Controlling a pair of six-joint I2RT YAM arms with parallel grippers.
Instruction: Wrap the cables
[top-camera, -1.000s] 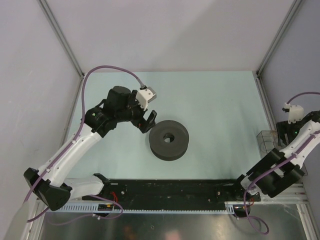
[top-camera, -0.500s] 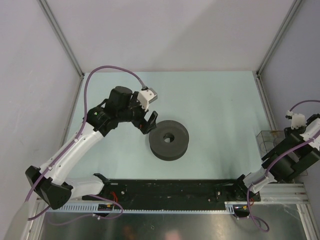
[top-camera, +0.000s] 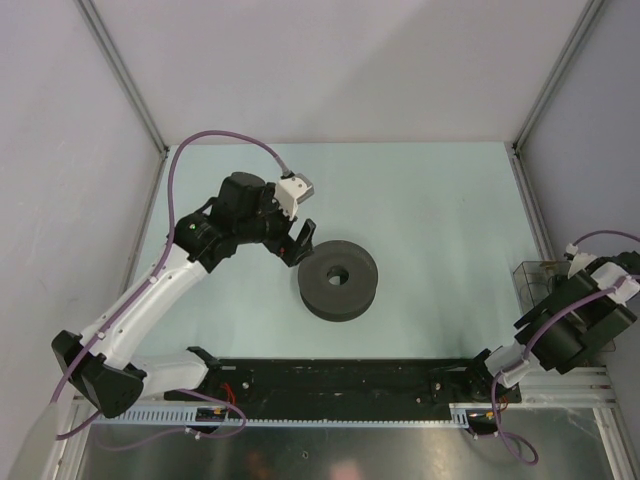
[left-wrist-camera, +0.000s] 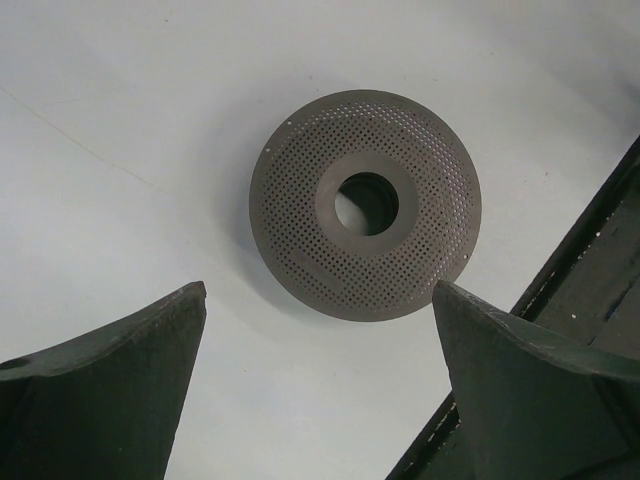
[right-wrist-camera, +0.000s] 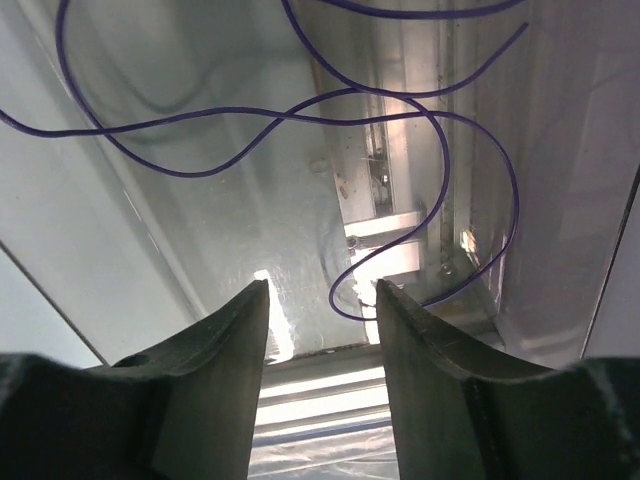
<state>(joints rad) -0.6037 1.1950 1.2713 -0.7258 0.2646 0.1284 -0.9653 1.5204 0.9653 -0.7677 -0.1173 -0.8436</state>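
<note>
Counted: one grey spool (top-camera: 338, 280), two grippers, thin purple cable (right-wrist-camera: 180, 174) in several loops, caught only from the right wrist and lying loose inside the clear bin (top-camera: 530, 278) at the table (top-camera: 450, 200) edge. Left gripper (top-camera: 298, 243) spread wide, empty, just beside the spool; right gripper (right-wrist-camera: 320, 290) half parted over the cable, clamping nothing.

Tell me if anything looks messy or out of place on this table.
The thin purple wire lies in loose, crossing loops, apparently inside the clear plastic bin on the right. None is wound on the round dark grey spool, which sits bare in the middle.
</note>
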